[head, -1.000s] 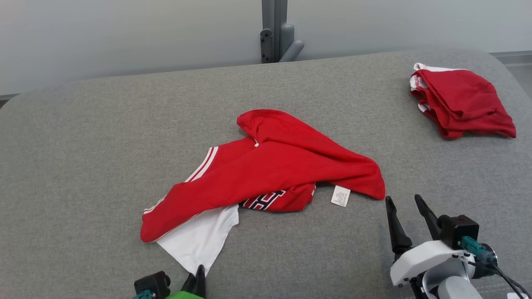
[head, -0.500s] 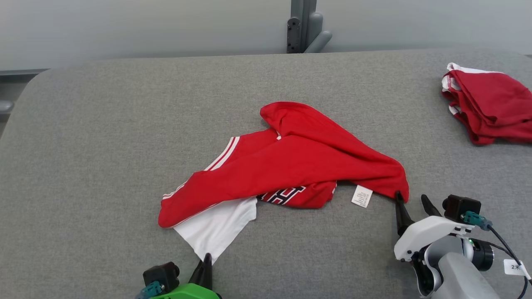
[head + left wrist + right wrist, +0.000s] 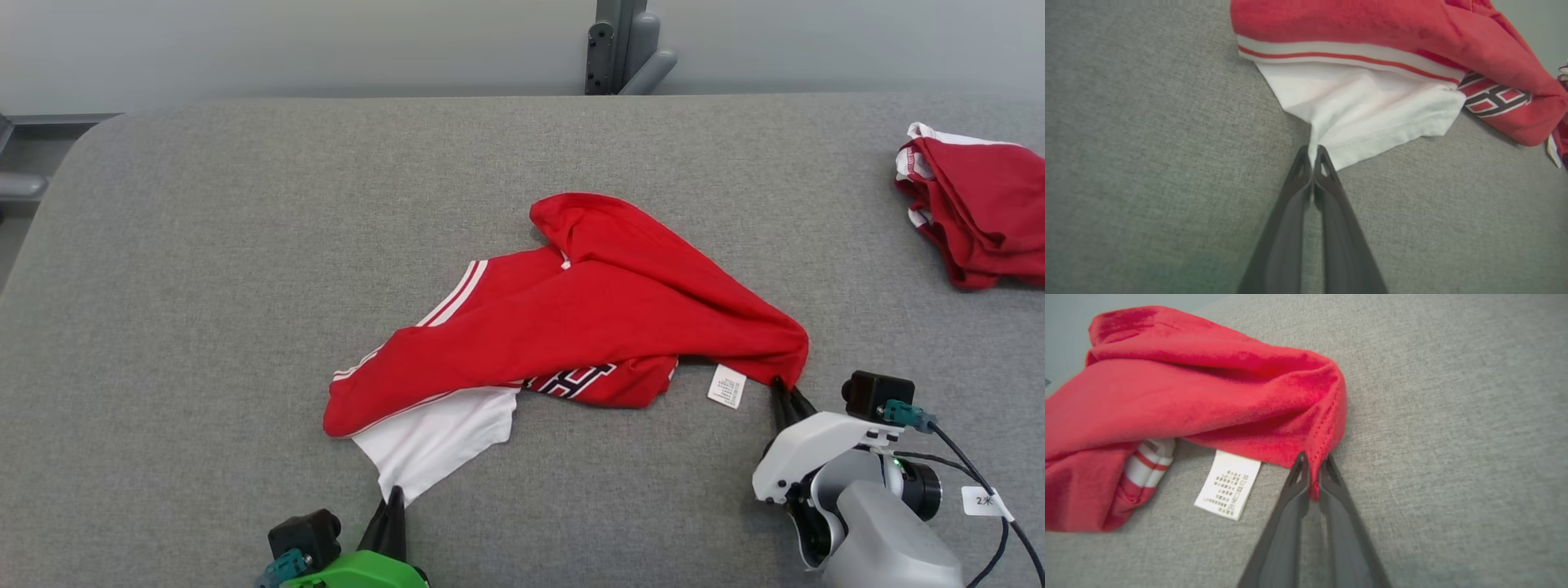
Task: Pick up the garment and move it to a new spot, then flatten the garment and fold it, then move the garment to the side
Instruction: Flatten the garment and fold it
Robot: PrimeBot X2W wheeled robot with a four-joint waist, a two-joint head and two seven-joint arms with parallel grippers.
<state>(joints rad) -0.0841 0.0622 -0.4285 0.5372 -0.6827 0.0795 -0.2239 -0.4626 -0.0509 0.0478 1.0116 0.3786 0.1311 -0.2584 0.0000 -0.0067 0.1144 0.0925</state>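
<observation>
A crumpled red garment (image 3: 588, 318) with white trim, a white panel and dark lettering lies mid-table. My left gripper (image 3: 392, 500) is shut on the tip of its white panel (image 3: 1363, 106) at the near left; the wrist view shows the cloth pinched between the fingers (image 3: 1312, 159). My right gripper (image 3: 788, 392) is closed on the red hem corner (image 3: 1327, 428) at the garment's right end, with red cloth between its fingers (image 3: 1314, 473). A white care label (image 3: 727, 385) lies beside that corner.
A second red garment (image 3: 980, 212), folded, sits at the far right of the grey padded table (image 3: 245, 245). A grey metal post (image 3: 624, 49) stands behind the table's far edge. Bare grey surface lies to the left and near side.
The head camera has shifted, so the whole scene sits further right. My right gripper reached forward to the red corner and closed on it. The left gripper has now closed on the white tip.
</observation>
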